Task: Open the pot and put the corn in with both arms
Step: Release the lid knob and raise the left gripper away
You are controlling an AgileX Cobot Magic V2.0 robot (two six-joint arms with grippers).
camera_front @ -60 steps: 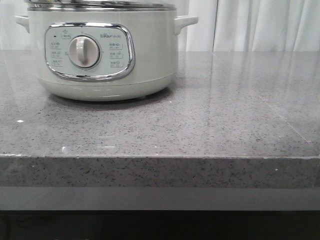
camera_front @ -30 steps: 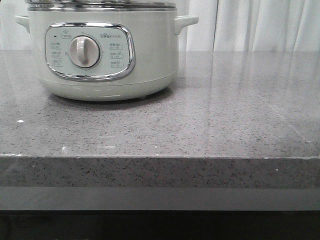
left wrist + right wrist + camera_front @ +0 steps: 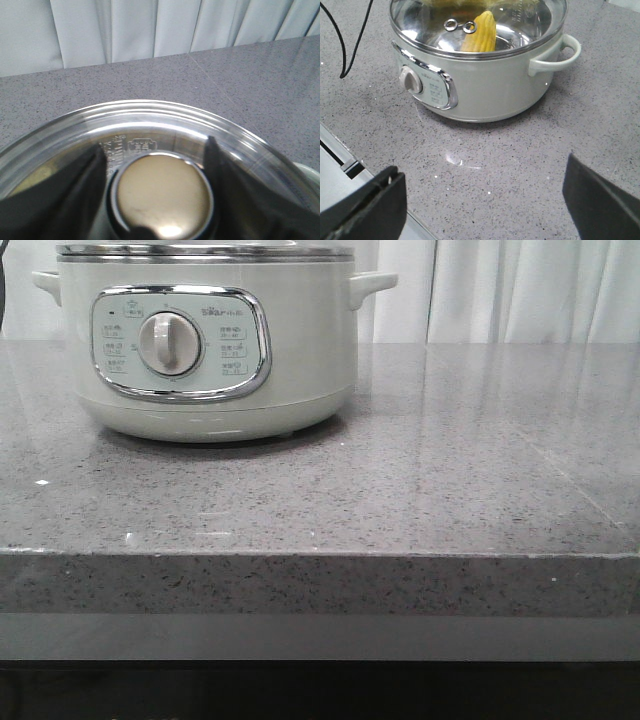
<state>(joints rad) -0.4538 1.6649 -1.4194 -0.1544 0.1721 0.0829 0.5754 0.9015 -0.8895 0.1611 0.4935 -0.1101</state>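
Note:
The pale cream-green pot [image 3: 205, 340] stands on the grey stone counter at the back left, and its steel-rimmed glass lid [image 3: 205, 251] rests on its rim. Through the glass, the yellow corn [image 3: 481, 34] lies inside the pot [image 3: 485, 85]. My left gripper [image 3: 156, 146] is over the lid [image 3: 150, 117], its two black fingers opening on either side of the round lid knob [image 3: 162, 195]. My right gripper [image 3: 482, 167] hangs wide open over bare counter in front of the pot, with nothing between its fingers. Neither gripper shows in the front view.
A thin black cable [image 3: 350, 50] hangs in a loop beside the pot. The counter's front edge [image 3: 320, 555] is close to the camera. White curtains [image 3: 520, 290] hang behind the counter. The pot's side handle [image 3: 560, 52] juts out.
In the front view the lid's steel rim has come down a little and now sits flush on the pot. The pot itself has barely moved.

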